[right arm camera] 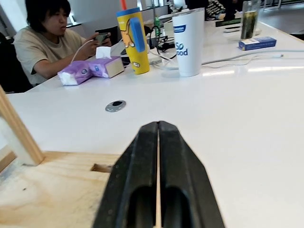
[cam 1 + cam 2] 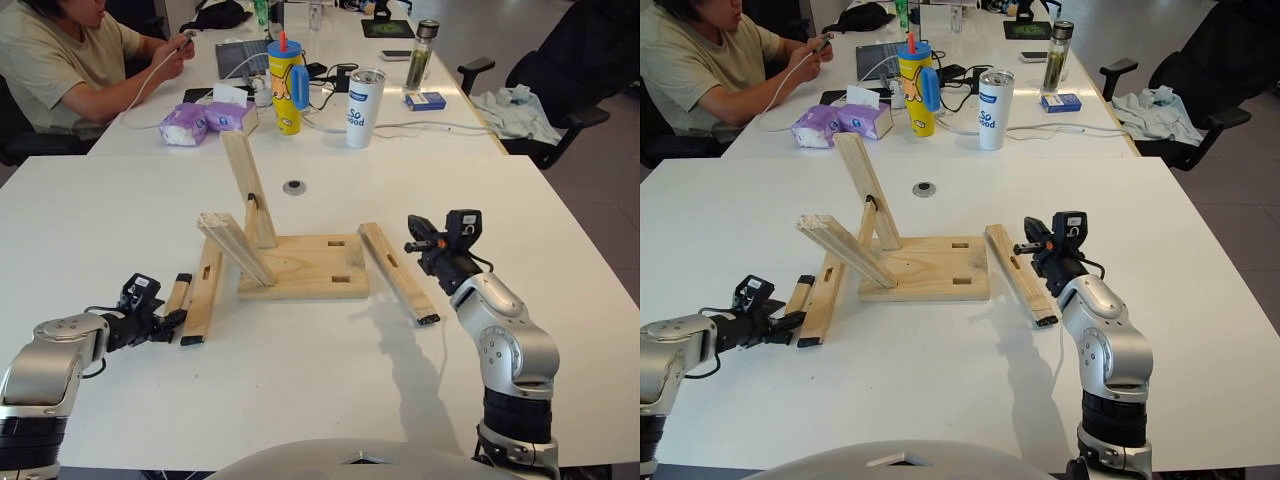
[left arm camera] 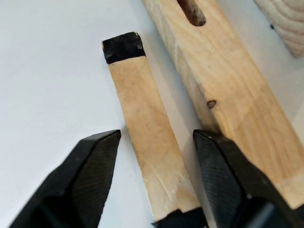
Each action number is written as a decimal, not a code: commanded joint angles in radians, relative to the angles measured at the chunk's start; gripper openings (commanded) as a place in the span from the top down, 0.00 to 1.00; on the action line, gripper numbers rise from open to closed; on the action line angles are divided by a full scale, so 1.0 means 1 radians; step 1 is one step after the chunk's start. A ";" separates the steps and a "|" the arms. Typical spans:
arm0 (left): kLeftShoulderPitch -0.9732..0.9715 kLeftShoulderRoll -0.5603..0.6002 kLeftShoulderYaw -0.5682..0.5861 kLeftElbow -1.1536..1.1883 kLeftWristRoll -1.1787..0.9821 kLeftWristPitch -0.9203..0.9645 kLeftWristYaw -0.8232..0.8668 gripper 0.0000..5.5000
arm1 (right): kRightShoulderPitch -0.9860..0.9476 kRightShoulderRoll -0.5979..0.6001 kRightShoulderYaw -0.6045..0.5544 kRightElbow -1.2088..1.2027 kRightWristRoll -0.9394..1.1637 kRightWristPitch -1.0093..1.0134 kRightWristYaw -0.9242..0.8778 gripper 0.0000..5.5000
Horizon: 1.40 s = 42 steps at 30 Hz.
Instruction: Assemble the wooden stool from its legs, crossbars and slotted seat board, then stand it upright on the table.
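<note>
The half-built stool sits at the middle of the white table [image 2: 90, 210]. Its slotted seat board [image 2: 310, 268] lies flat, with one leg [image 2: 248, 190] standing tilted in a slot on its left side. A second leg [image 2: 235, 248] leans at a steep slant over the same edge. Two slots on the board's right side are open. A third leg [image 2: 398, 272] lies loose just beside the right edge, and a fourth leg [image 2: 205, 290] lies flat off the left edge. A short, black-tipped crossbar [image 3: 147, 137] lies alongside that fourth leg.

The step in hand appears to be picking up the crossbar. The left gripper [image 2: 176, 319] is low over the table at the crossbar's near end. Its fingers [image 3: 90, 161] are spread wide to either side of the wood and not yet closed on it. One finger is crowded against the neighbouring leg, though contact cannot be made out.

The next move likely calls for closing squarely on the narrow bar without catching that leg. The bar then has to be carried to a mortise in one of the legs.

The right gripper [image 2: 410, 245] hangs above the table near the loose right-hand leg, pointing toward the far side of the table. Its fingers are pressed together and hold nothing.

Behind the work, a yellow bottle [image 2: 285, 88] and a white tumbler [image 2: 364, 107] stand on the adjoining table, well apart from the parts.
</note>
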<state>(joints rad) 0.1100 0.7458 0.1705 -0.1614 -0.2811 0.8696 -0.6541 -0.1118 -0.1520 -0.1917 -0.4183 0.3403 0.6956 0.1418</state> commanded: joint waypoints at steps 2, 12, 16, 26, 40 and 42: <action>0.037 -0.027 -0.057 0.182 0.068 -0.028 0.055 0.61 | -0.036 -0.013 -0.025 0.023 -0.001 0.000 -0.027 1.00; -0.096 -0.021 -0.121 0.390 0.152 -0.319 0.072 0.76 | -0.094 -0.011 -0.032 0.071 0.044 -0.108 0.032 0.96; -0.241 -0.042 -0.010 0.335 0.111 -0.435 0.146 0.76 | -0.138 -0.010 -0.055 0.087 0.132 -0.112 0.089 0.86; -0.532 -0.104 0.026 0.014 0.071 -0.528 0.232 0.76 | -0.247 0.018 -0.068 0.086 0.406 -0.005 0.141 0.58; -0.615 -0.186 -0.250 -0.138 0.177 -0.715 0.106 0.76 | -0.412 0.092 -0.082 0.115 0.946 0.135 0.010 0.34; -0.614 -0.198 -0.252 -0.141 0.166 -0.714 0.095 0.76 | -0.423 0.093 -0.063 0.133 0.940 0.127 0.005 0.34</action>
<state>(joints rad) -0.4842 0.5581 -0.0730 -0.3058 -0.1063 0.1586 -0.5394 -0.5069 -0.0622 -0.2745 -0.3051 1.2733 0.8299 0.1633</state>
